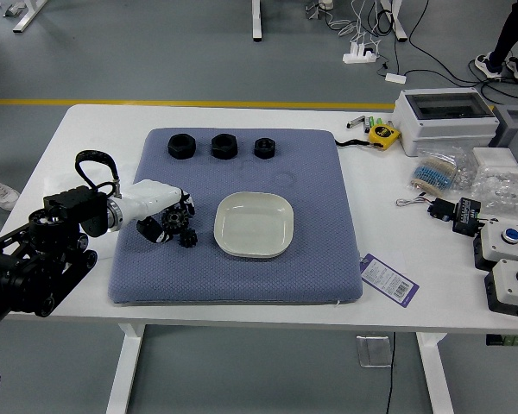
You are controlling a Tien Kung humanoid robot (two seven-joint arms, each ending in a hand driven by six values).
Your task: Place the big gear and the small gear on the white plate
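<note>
My left hand reaches in from the left over the blue mat, its white back up and black fingertips curving down. Its fingers and thumb stand on either side of the big black gear, part of which they cover; no firm hold shows. Just below the big gear, on the mat, lies the small black gear. To the right of both gears, the white plate rests on the mat with nothing on it. My right hand is out of view.
Three black nuts, one of them a hex nut, line the blue mat's far part. Right of the mat are a purple tag, a yellow tape measure, a white box and button boxes. People's feet show on the floor.
</note>
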